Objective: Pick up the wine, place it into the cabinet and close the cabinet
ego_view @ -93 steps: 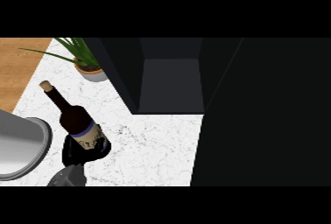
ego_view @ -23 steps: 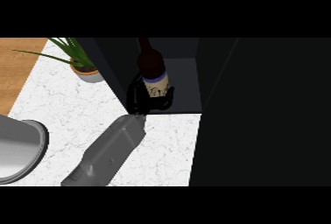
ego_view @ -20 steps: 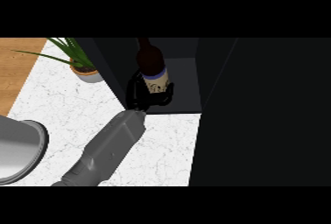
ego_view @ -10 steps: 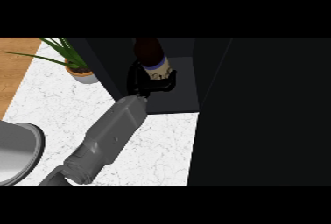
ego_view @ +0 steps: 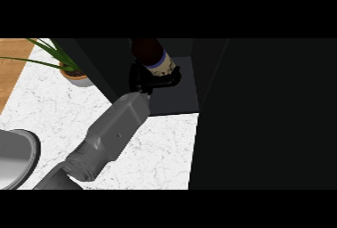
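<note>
Your left hand (ego_view: 150, 80) is curled round the dark glass wine bottle (ego_view: 153, 55) inside the open dark cabinet (ego_view: 178, 95); you've yet to let go and close it.

A single view, taken from the robot's head, looks steeply down at the white marbled counter (ego_view: 158, 147). It faces forward into the dark open cabinet (ego_view: 178, 89) at the top of the frame, fairly near. One grey forearm (ego_view: 108, 133) enters from the lower edge. A potted plant (ego_view: 72, 73) sits at upper left
</note>
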